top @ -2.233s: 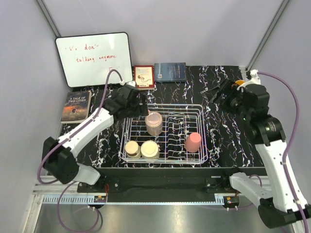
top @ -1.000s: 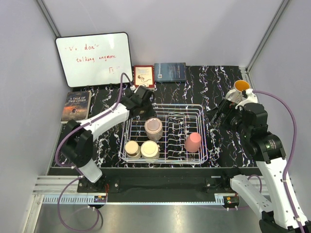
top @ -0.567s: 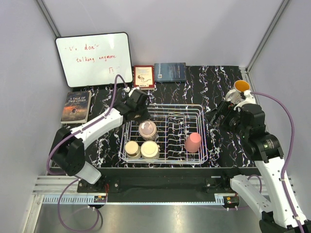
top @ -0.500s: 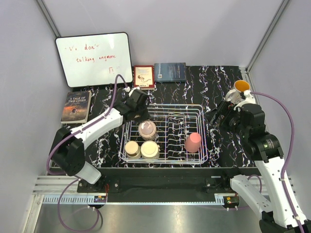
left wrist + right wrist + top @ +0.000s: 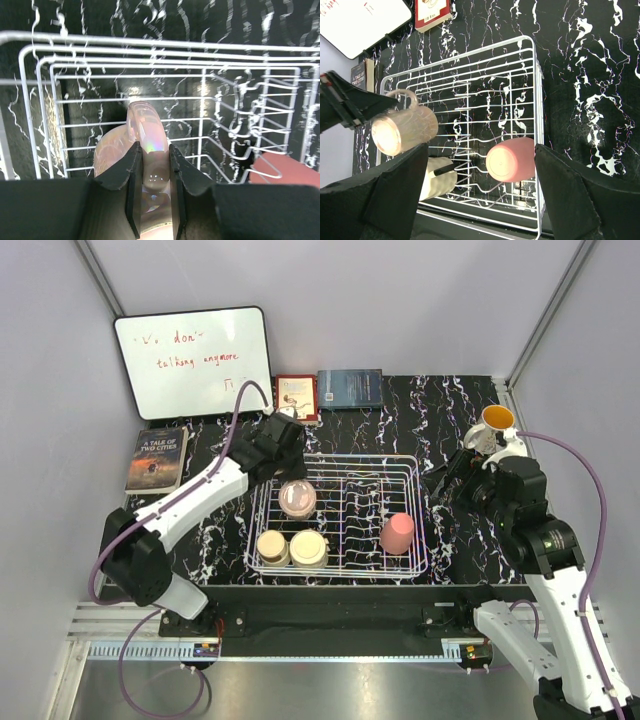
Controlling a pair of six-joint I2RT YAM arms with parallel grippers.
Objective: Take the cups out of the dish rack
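The white wire dish rack (image 5: 352,458) sits mid-table. My left gripper (image 5: 286,473) is shut on the handle (image 5: 148,142) of the larger translucent pinkish cup (image 5: 297,498), which hangs tilted just above the rack's left half. Two cream cups (image 5: 271,545) (image 5: 309,548) stand in the rack's near-left corner. The pink tumbler (image 5: 397,533) lies on the prongs at the right. My right gripper (image 5: 452,476) hovers open beyond the rack's right edge, empty, looking down on the pink tumbler (image 5: 512,159). A white mug with a yellow inside (image 5: 492,426) stands on the table behind it.
A whiteboard (image 5: 192,360) leans at the back left. A book (image 5: 157,458) lies left of the rack, and two more (image 5: 297,398) (image 5: 350,388) lie behind it. The black marbled tabletop (image 5: 440,410) surrounds the rack.
The left gripper reached the translucent pinkish cup, shut on its handle and raised it, tipping it leftward. The right arm drew back slightly from the mug, staying open.
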